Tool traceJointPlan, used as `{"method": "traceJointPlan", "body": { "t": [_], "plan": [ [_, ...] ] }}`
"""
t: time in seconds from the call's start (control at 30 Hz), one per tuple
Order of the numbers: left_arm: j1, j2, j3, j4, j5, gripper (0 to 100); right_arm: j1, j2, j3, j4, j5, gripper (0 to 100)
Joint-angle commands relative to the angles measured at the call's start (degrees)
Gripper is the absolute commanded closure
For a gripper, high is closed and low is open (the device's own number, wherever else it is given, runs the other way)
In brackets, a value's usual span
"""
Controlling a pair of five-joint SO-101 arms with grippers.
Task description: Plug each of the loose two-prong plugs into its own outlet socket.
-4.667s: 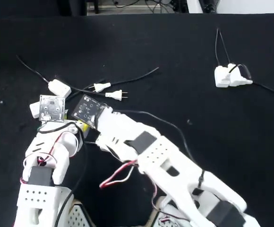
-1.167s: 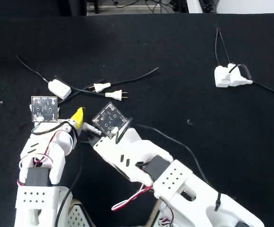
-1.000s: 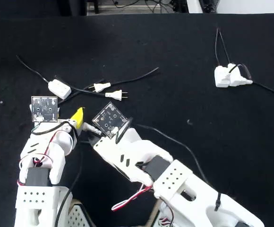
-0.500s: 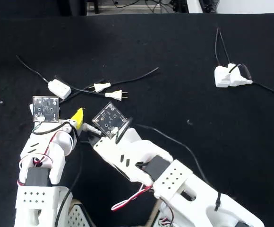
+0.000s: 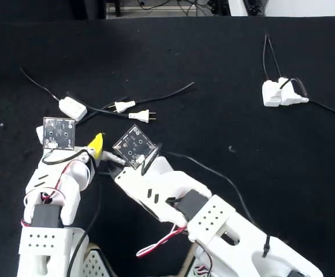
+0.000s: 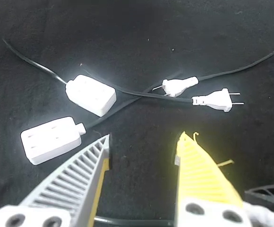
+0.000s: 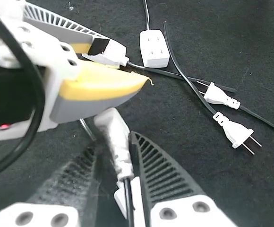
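Best to pin the white outlet socket (image 6: pixel 49 139) with the left end effector (image 6: pixel 145 138), which stands released just beside it. Then line the prongs up with the slots and push straight. The right end effector (image 7: pixel 112 145) is clenched on a slim white plug (image 7: pixel 113 130) trailing a black cord (image 7: pixel 127 196), near left on the tabletop (image 5: pixel 213 57).

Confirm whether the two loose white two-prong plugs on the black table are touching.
Apart: left wrist view shows black table between one plug and the other plug.

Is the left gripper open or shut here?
Open. The left gripper has its fingers spread apart, nothing held between them.
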Motion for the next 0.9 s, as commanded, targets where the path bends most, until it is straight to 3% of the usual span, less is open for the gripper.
{"method": "traceJointPlan", "body": {
  "t": [0.0,0.3,0.6,0.87],
  "plan": [
    [3.8,1.1,0.2,1.6,-1.3,77,-0.4,-2.2,-2.1,-3.1,-0.6,98.8],
    [3.8,2.5,0.0,1.3,-1.6,76,-0.4,-2.2,-2.1,-3.1,-0.6,98.8],
    [0.6,19.9,-7.2,-2.5,-0.3,77,0.1,-2.2,-2.0,-3.0,-0.6,98.8],
    [-0.4,18.6,-6.8,-3.1,1.5,77,0.1,-2.2,-1.7,-2.9,3.3,98.8]
  ]
}}
